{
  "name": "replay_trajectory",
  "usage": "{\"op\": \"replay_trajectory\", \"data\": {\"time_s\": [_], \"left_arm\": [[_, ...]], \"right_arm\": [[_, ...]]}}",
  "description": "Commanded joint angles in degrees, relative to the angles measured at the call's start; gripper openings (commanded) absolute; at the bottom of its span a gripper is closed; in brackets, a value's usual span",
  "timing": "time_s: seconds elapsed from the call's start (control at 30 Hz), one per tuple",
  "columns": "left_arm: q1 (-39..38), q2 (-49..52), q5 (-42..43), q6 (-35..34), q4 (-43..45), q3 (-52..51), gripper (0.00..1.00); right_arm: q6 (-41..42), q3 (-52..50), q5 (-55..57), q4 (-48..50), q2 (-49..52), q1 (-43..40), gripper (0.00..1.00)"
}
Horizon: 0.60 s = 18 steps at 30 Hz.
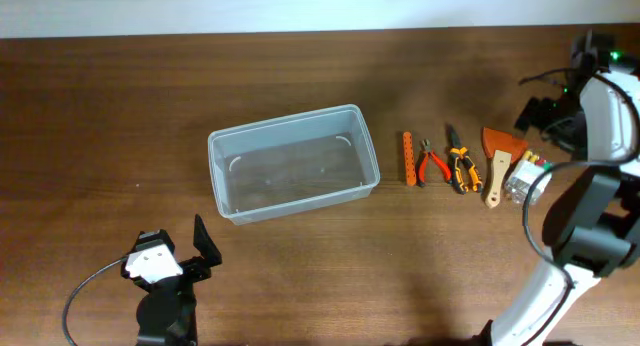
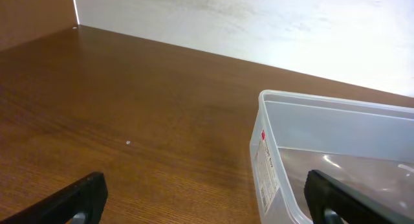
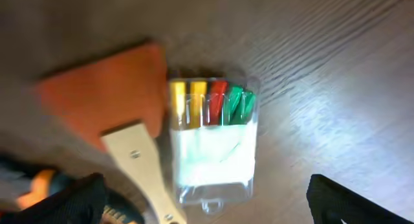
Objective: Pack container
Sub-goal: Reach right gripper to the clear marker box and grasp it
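The clear plastic container (image 1: pixel 372 146) stands empty at mid table. It also shows in the left wrist view (image 2: pixel 336 105), to the right. My left gripper (image 1: pixel 178 248) is open and empty, near the table's front edge, in front of the container's left corner. In the left wrist view that corner is beyond my left gripper (image 2: pixel 207 208). My right gripper (image 1: pixel 538 118) is at the far right. In the right wrist view my right gripper (image 3: pixel 207 204) is open wide above the small clear box (image 3: pixel 213 143) and touches nothing.
Right of the container lie an orange bar (image 1: pixel 408 158), red pliers (image 1: pixel 432 165), orange-black pliers (image 1: pixel 461 172), an orange scraper (image 1: pixel 498 156) with a wooden handle (image 3: pixel 139 166), and the small clear box with coloured pieces (image 1: pixel 527 176).
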Motion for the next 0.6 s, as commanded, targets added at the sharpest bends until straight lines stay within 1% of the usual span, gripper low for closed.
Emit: {"op": "replay_trajectory", "data": {"time_s": [0.0,0.27,0.37,0.47,0.57], "left_arm": [[-0.24,-0.26,-0.22,0.50,-0.04,-0.22,0.99],[-0.24,-0.26,-0.22,0.50,-0.04,-0.22,0.99],[-0.24,-0.26,-0.22,0.50,-0.04,-0.22,0.99],[-0.24,-0.26,-0.20,0.50,-0.04,-0.22,0.99],[-0.24,-0.26,-0.22,0.50,-0.04,-0.22,0.99]], "right_arm": [[-0.26,-0.39,-2.93,-0.55,4.37,-0.37,0.99],[-0.24,-3.02,-2.93,1.46,6.97,-0.28,0.99],[-0.24,-5.70,-2.89,3.04,6.97,-0.33,1.00],[-0.22,-8.81,-2.89,5.09,6.97,-0.33,0.96],[-0.20,-12.31,-2.91,8.09,6.97,-0.33,0.96]]}}
